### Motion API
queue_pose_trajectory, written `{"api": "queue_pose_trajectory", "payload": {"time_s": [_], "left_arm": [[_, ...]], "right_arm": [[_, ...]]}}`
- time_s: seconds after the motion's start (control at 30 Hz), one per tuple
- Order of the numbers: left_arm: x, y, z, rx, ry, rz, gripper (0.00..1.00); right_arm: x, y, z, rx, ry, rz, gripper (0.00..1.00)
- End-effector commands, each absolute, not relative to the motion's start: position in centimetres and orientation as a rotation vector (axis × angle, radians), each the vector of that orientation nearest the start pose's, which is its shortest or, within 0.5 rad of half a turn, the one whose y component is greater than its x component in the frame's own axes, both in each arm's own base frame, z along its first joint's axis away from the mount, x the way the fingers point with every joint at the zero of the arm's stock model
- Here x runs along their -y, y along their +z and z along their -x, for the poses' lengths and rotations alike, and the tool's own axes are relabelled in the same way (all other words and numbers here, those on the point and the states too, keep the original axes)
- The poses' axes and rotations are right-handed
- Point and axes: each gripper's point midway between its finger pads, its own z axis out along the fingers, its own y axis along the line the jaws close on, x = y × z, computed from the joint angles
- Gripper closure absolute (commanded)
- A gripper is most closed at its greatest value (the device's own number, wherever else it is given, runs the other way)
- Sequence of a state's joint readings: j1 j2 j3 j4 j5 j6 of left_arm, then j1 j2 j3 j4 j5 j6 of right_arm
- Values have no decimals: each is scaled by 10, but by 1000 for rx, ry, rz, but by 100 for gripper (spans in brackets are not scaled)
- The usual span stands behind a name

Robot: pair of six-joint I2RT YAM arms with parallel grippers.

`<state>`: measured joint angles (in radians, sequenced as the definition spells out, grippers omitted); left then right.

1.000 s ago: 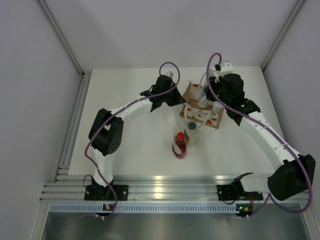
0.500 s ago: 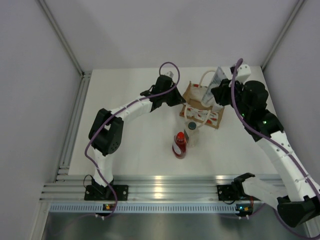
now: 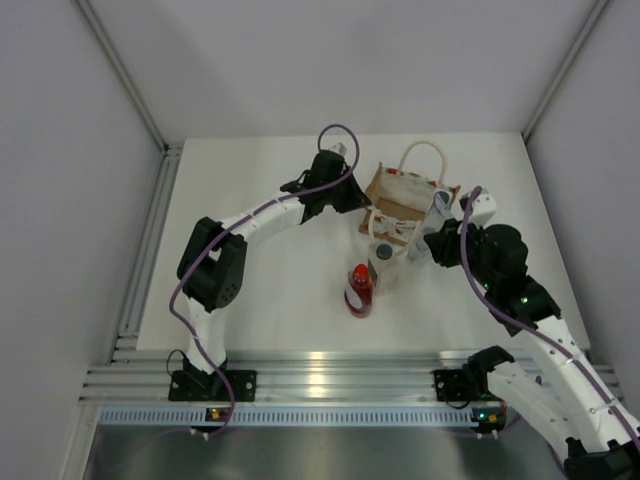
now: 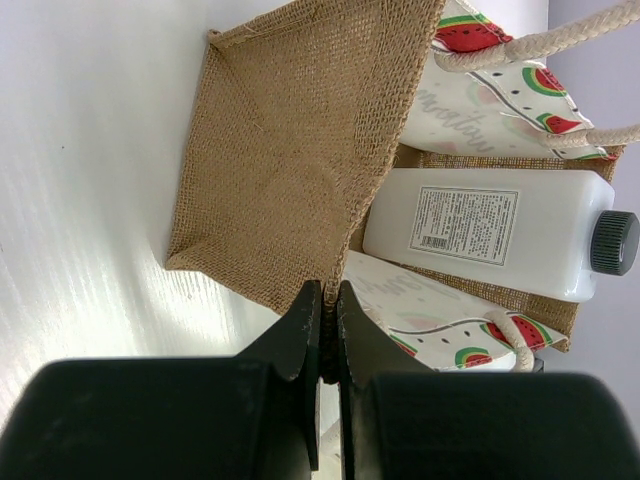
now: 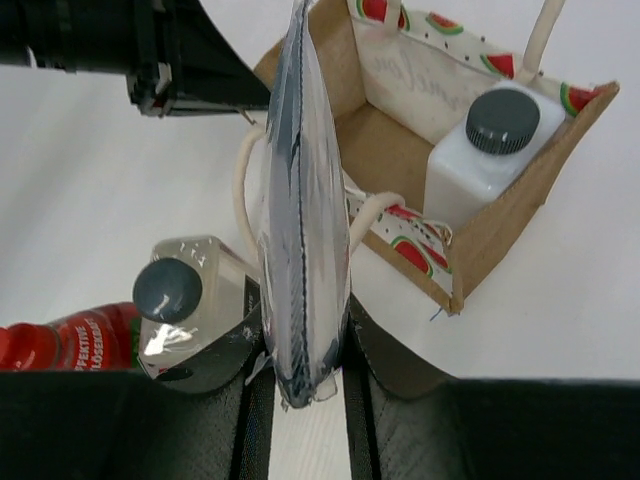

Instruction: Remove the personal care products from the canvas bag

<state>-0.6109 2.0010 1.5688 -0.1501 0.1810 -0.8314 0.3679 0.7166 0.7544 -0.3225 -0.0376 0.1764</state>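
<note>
The canvas bag (image 3: 400, 190) stands at the back middle of the table, its mouth open upward. My left gripper (image 3: 361, 203) is shut on the bag's left burlap edge (image 4: 290, 150), fingers (image 4: 300, 320) pinching the fabric. My right gripper (image 3: 432, 238) is shut on the slim grey product (image 5: 305, 200), held upright beside the bag's near right corner (image 5: 500, 230). One whitish bottle with a dark grey cap (image 5: 490, 150) is inside the bag and also shows in the left wrist view (image 4: 490, 230). The red bottle (image 3: 359, 290) and the other whitish bottle (image 3: 383, 268) stand on the table in front of the bag.
An aluminium rail (image 3: 320, 380) runs along the near edge with both arm bases on it. A metal rail (image 3: 148, 240) borders the table's left side. Grey walls close in the back and both sides.
My right gripper has lifted the slim grey product out of the bag and carried it toward the near right. The left gripper and the bag have stayed put.
</note>
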Motion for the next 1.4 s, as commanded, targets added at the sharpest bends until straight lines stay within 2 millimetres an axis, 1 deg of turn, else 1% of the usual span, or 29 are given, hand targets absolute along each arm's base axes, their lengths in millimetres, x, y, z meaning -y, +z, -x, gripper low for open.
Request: {"api": "queue_pose_trajectory", "payload": {"time_s": [0.0,0.03,0.07,0.13,0.17,0.23,0.27,0.4,0.43,0.5,0.53,0.6,0.63,0.67,0.7,0.73,0.83,0.9,0.97,1.23,1.27,1.37], "left_arm": [[370,183,-438,-2234,-1003,152,100],[370,183,-438,-2232,-1004,152,100],[371,183,-438,-2233,-1006,151,100],[372,180,-438,-2239,-1008,151,100],[372,180,-439,-2239,-1009,153,100],[374,179,-440,-2240,-1014,154,100],[374,179,-440,-2243,-1016,152,100],[376,180,-440,-2243,-1027,150,100],[376,180,-440,-2242,-1026,149,100],[376,179,-441,-2242,-1023,148,100],[376,180,-441,-2240,-1024,148,100],[376,180,-440,-2241,-1026,147,100],[376,182,-440,-2238,-1028,148,100],[376,180,-440,-2243,-1028,149,100],[377,180,-439,-2244,-1031,147,100],[378,182,-439,-2241,-1040,149,100],[378,181,-439,-2243,-1041,157,100],[379,181,-438,-2247,-1045,153,100],[378,180,-438,-2248,-1045,154,100],[377,182,-437,-2244,-1042,142,100],[377,182,-437,-2244,-1042,142,100],[377,182,-437,-2245,-1045,145,100]], "right_arm": [[-120,283,-268,-1659,486,161,100],[-120,281,-266,-1653,490,162,100],[-121,267,-266,-1671,490,165,100],[-121,260,-268,-1668,489,152,100],[-119,248,-270,-1688,473,144,100],[-116,243,-275,-1687,446,128,100],[-116,236,-276,-1699,442,128,100],[-121,226,-281,-1675,435,158,100],[-118,222,-283,-1676,413,144,100],[-121,215,-284,-1659,415,163,100],[-122,206,-283,-1669,411,172,100],[-126,205,-284,-1645,403,185,100],[-126,199,-284,-1654,393,187,100],[-133,198,-281,-1648,398,207,100],[-137,204,-282,-1609,388,227,100],[-139,196,-281,-1617,374,234,100],[-150,187,-281,-1611,306,262,100],[-157,181,-280,-1627,310,265,100],[-158,174,-282,-1638,320,247,100],[-158,161,-279,-1637,351,217,100],[-158,161,-279,-1638,350,217,99],[-159,157,-277,-1649,356,229,85]]}}
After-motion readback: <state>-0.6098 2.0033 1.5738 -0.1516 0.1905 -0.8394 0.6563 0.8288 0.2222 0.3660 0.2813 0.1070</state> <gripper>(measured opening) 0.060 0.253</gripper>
